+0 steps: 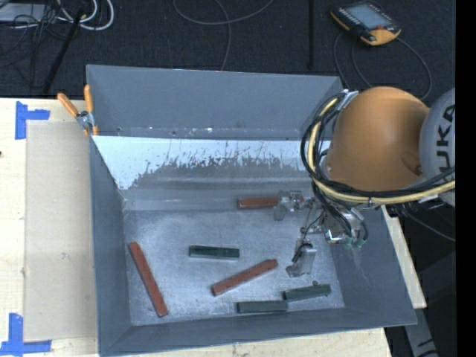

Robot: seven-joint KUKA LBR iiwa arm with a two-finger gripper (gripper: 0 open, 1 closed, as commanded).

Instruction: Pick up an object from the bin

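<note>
1. Plainly, the pick is not yet made. The grey metal bin has all 6 bars I can count lying flat on its floor. That floor looks dull and finely speckled, and the sloping back wall is streaked with scuffs.
2. The arm's orange cover is a smooth rounded dome ringed by looped cables, and it hangs over the bin's right side.
3. Below it the gripper sits low in the bin. Its fingers are released and spread, with nothing between them. I judge that settling on 1 bar, closing and lifting are all left to do.
4. The long reddish-brown bar lies slanted at the left, well apart from the gripper. It is the longest piece, slim and straight-edged.
5. The slanted reddish-brown bar lies mid-floor, its right end just beside the nearer finger.
6. The back reddish-brown bar lies along the foot of the back wall, its right end near the other finger. I cannot tell whether they touch. These 2 bars look to me like the likeliest picks.
7. The 3 dark green bars are short pieces, matte and rigid-looking.
   - The middle green bar lies mid-floor.
   - The front green bar lies along the front wall.
   - The short green bar lies near the gripper, towards the front right.
</note>
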